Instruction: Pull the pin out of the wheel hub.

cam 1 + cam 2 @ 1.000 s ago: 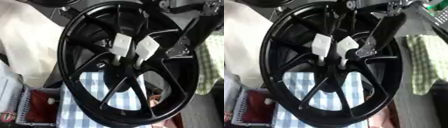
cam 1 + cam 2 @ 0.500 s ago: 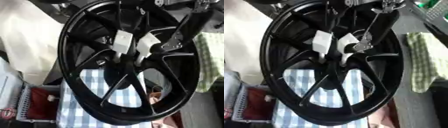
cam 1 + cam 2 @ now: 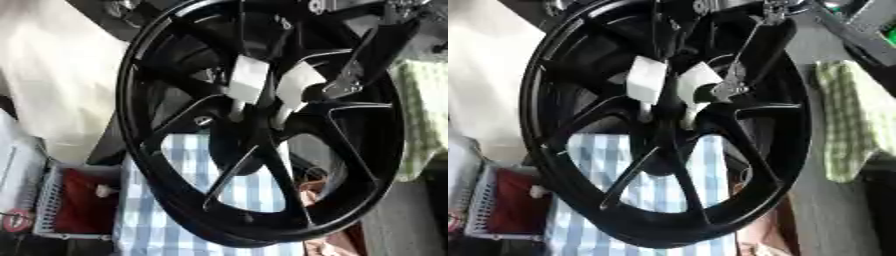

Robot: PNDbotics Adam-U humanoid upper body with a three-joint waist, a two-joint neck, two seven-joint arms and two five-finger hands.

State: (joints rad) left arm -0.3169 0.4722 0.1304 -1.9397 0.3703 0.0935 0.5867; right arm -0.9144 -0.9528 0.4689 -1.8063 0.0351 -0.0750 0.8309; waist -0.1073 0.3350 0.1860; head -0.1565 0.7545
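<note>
A large black spoked wheel (image 3: 166, 165) stands tilted on edge and fills both views. My right arm (image 3: 372, 52) comes down from the upper right across the rim. Its hand (image 3: 337, 87) sits at the hub (image 3: 262, 117), where two white blocks on short stems stand close together. Between them is a thin dark stem in the hub's middle, which I take to be the pin; most of it is hidden behind the blocks. A small silver fitting (image 3: 203, 120) shows on a spoke left of the hub. My left hand does not show.
A blue-and-white checked cloth (image 3: 171, 205) lies under the wheel. A green checked cloth (image 3: 855, 115) hangs at the right. A white basket with a red lining (image 3: 66, 202) stands at the lower left, and a pale sheet (image 3: 61, 70) covers the upper left.
The whole picture is nearly the same as before. The right hand stays at the hub but has moved a little lower.
</note>
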